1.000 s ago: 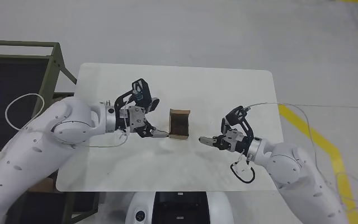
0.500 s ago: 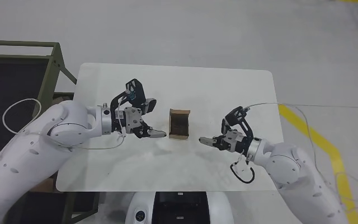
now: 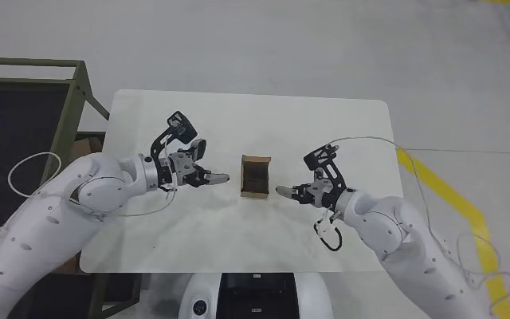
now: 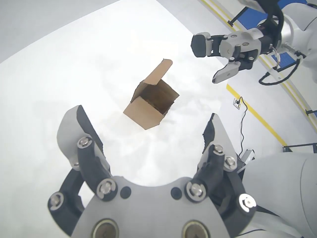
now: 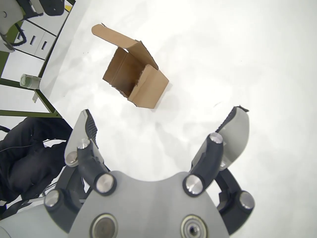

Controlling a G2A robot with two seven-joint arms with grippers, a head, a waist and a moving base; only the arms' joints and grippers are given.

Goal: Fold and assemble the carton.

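The carton (image 4: 146, 115) stands upright on the white table (image 3: 319, 127), near its middle, with the mouth open upward. The long lid flap (image 4: 162, 71) rises from one wall and leans outward, and the short side flaps (image 5: 146, 55) also appear to stand up rather than lie folded in. The left gripper (image 3: 219, 179) sits near one side of the carton and the right gripper (image 3: 285, 192) near the opposite side. Both have their fingers spread wide, both are empty, and neither touches the cardboard.

The step in hand appears to be the approach for closing the top.

1. One gripper should brace the carton body first. The box is light and the table looks smooth, so an unbraced push will likely slide or tip it rather than bend a flap.
2. The bracing fingers should straddle a wall low down and close only until the wall is held. Hard pressure would likely buckle the open body.
3. The free gripper should press the short side flaps inward before touching the lid flap, otherwise the lid has nothing to rest on.
4. The lid flap should be pushed from its outer face, near the crease, and swept over the mouth.
5. The tongue at the lid's end should be guided inside the front wall, not over it.
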